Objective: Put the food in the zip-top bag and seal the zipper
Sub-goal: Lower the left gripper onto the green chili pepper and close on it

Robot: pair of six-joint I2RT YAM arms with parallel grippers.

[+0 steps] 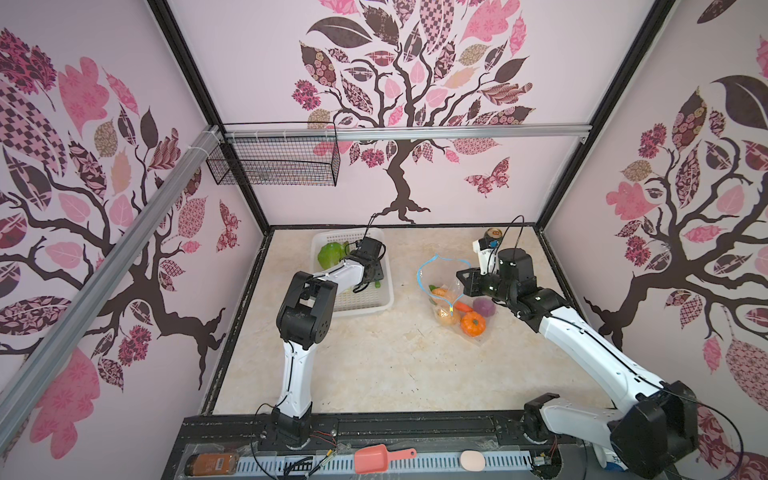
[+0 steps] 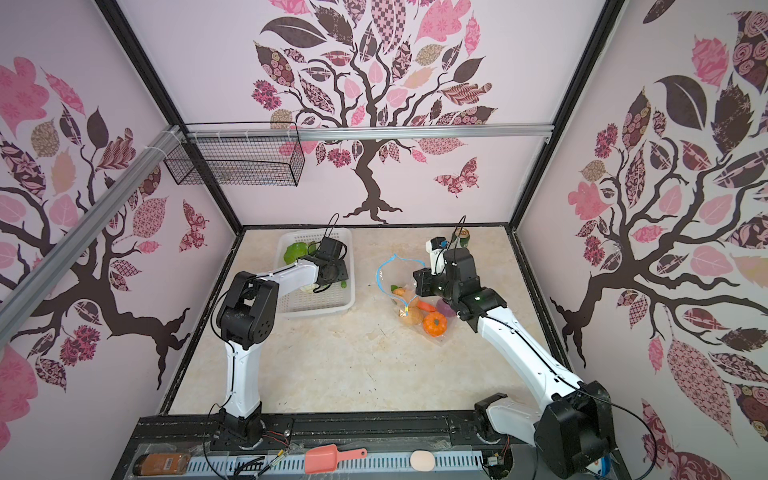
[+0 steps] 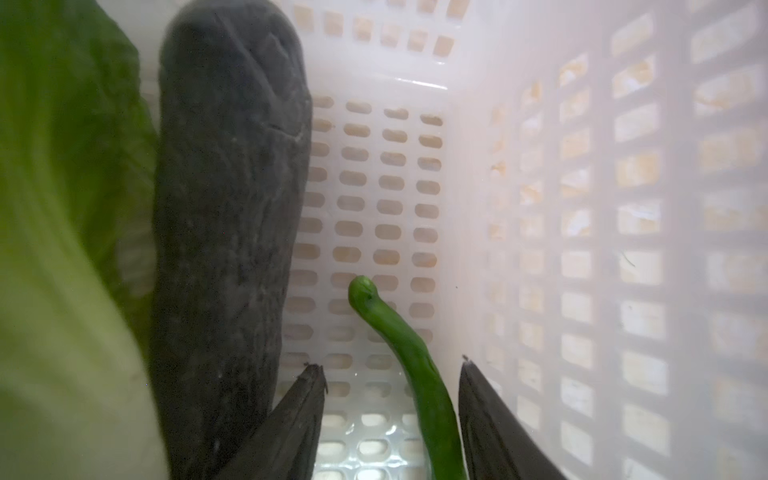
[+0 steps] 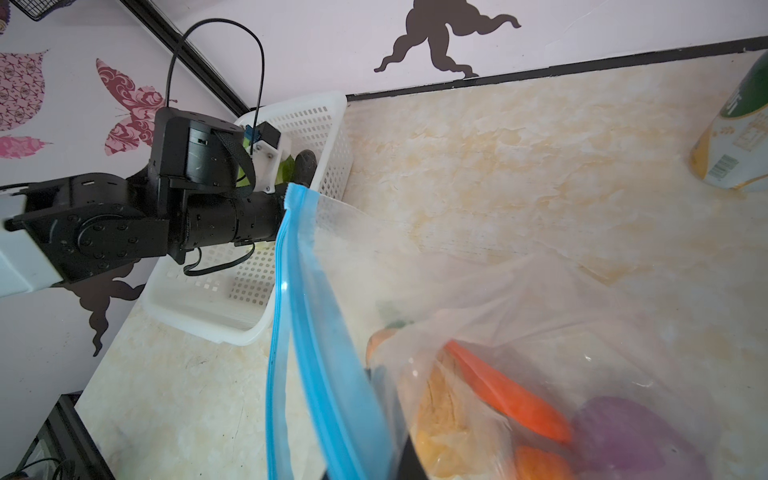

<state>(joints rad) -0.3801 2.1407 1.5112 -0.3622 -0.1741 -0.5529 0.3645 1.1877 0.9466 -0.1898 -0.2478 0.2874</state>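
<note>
My left gripper (image 3: 390, 365) is down inside the white basket (image 1: 374, 309), open, with a thin green stalk (image 3: 399, 353) between its fingertips, close to one finger and clear of the other. The dark eggplant (image 3: 232, 208) lies beside it, then the napa cabbage (image 3: 62, 208). My right gripper (image 1: 461, 286) is shut on the edge of the zip-top bag (image 4: 519, 299) and holds its mouth up and open. The blue zipper (image 4: 307, 332) loops apart. Inside the bag lie the pumpkin (image 1: 473, 323), purple onion (image 1: 483, 307), carrot (image 1: 462, 306) and a potato (image 1: 446, 318).
A green-white drink can (image 1: 494, 235) stands at the back right, behind the right wrist. A black wire basket (image 1: 274, 162) hangs on the back wall. On the front rail lie a pink scoop (image 1: 374, 457) and a brown bottle (image 1: 210, 463).
</note>
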